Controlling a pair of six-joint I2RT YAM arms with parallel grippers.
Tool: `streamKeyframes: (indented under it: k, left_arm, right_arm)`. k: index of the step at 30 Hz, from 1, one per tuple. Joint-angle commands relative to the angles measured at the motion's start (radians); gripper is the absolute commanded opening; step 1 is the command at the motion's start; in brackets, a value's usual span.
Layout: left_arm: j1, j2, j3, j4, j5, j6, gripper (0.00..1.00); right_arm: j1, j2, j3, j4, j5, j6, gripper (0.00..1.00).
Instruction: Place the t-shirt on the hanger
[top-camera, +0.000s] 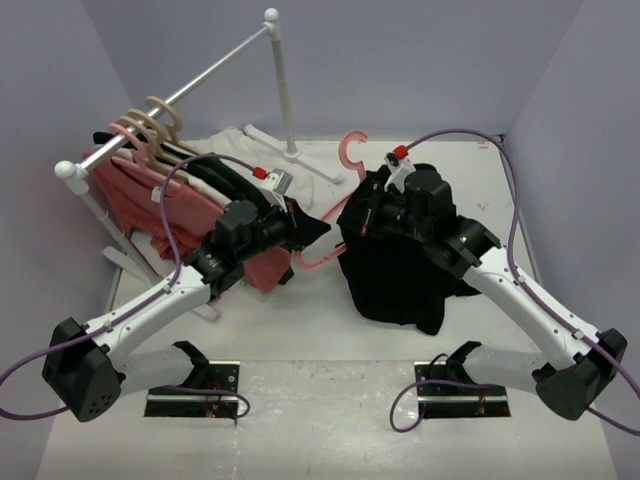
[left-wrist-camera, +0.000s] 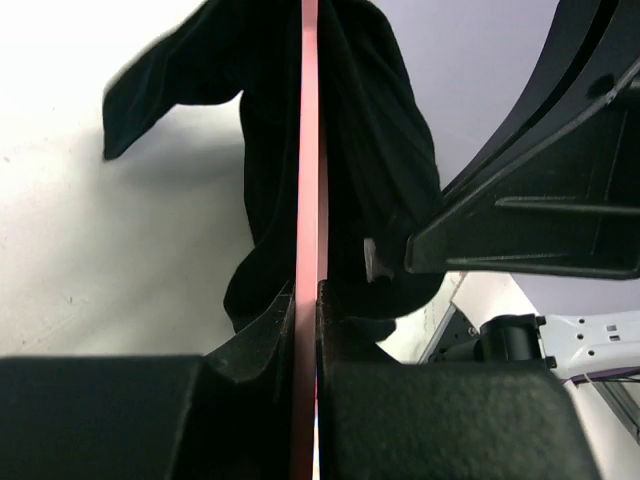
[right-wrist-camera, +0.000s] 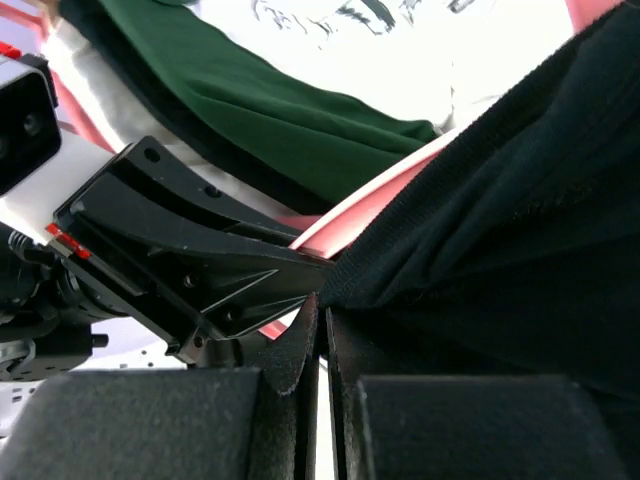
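The black t-shirt (top-camera: 400, 270) hangs bunched between the arms, draped over the right side of the pink hanger (top-camera: 351, 150). The hanger's hook points up and its lower frame sticks out to the left. My left gripper (top-camera: 312, 228) is shut on the hanger's thin bar, which shows pink between the jaws in the left wrist view (left-wrist-camera: 310, 200), with the t-shirt (left-wrist-camera: 370, 150) around it. My right gripper (top-camera: 365, 208) is shut on an edge of the t-shirt (right-wrist-camera: 500, 200) at the fingertips (right-wrist-camera: 322, 305), right beside the hanger (right-wrist-camera: 370, 205) and the left gripper (right-wrist-camera: 200, 260).
A white clothes rack (top-camera: 190, 88) stands at the back left, its upright post (top-camera: 283, 90) behind the hanger. On it hang a salmon-pink shirt (top-camera: 160, 205), a dark green shirt (right-wrist-camera: 260, 110) and a white shirt (right-wrist-camera: 380, 50) on pink and beige hangers (top-camera: 160, 120).
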Motion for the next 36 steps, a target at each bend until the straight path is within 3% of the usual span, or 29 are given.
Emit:
streamKeyframes:
  k: [1, 4, 7, 9, 15, 17, 18, 19, 24, 27, 32, 34, 36]
  left_arm:
    - [0.005, -0.008, 0.085, 0.073, -0.062, 0.050, 0.00]
    - [0.005, -0.039, 0.070, 0.015, -0.108, 0.081, 0.00]
    - [0.007, -0.075, 0.036, 0.026, -0.114, 0.110, 0.00]
    - [0.006, -0.094, 0.020, 0.045, -0.072, 0.142, 0.00]
    - [0.005, -0.160, -0.006, 0.057, 0.039, 0.237, 0.00]
    - [0.005, -0.199, -0.033, 0.082, 0.047, 0.245, 0.00]
    - [0.005, -0.211, -0.042, 0.093, 0.055, 0.247, 0.00]
    - [0.005, -0.220, -0.047, 0.096, 0.065, 0.251, 0.00]
    - [0.005, -0.239, -0.050, 0.061, 0.081, 0.266, 0.00]
    - [0.005, -0.263, -0.067, 0.068, 0.072, 0.259, 0.00]
    - [0.005, -0.253, -0.064, 0.056, 0.068, 0.258, 0.00]
    - [0.005, -0.241, -0.059, 0.054, 0.084, 0.254, 0.00]
    - [0.005, -0.232, -0.051, 0.056, 0.112, 0.242, 0.00]
  right_arm:
    - [0.039, -0.058, 0.001, 0.058, 0.001, 0.022, 0.00]
    - [0.037, -0.059, -0.028, -0.005, 0.116, -0.012, 0.00]
    - [0.039, -0.068, -0.093, 0.054, 0.065, -0.014, 0.02]
    - [0.039, -0.058, -0.118, 0.079, -0.019, -0.031, 0.11]
    - [0.000, -0.100, -0.084, 0.012, 0.092, -0.126, 0.21]
    - [-0.027, -0.093, -0.066, -0.023, 0.093, -0.153, 0.30]
    - [-0.037, -0.093, -0.056, -0.043, 0.116, -0.167, 0.39]
    - [-0.042, -0.100, -0.040, -0.065, 0.167, -0.194, 0.42]
    - [-0.126, -0.153, 0.001, -0.157, 0.354, -0.286, 0.44]
    - [-0.360, -0.173, -0.012, -0.171, 0.238, -0.285, 0.45]
    - [-0.371, -0.183, -0.010, -0.122, -0.042, -0.375, 0.54]
    - [-0.359, -0.181, 0.005, -0.152, 0.098, -0.389, 0.56]
    - [-0.372, -0.169, 0.028, -0.190, 0.257, -0.384, 0.67]
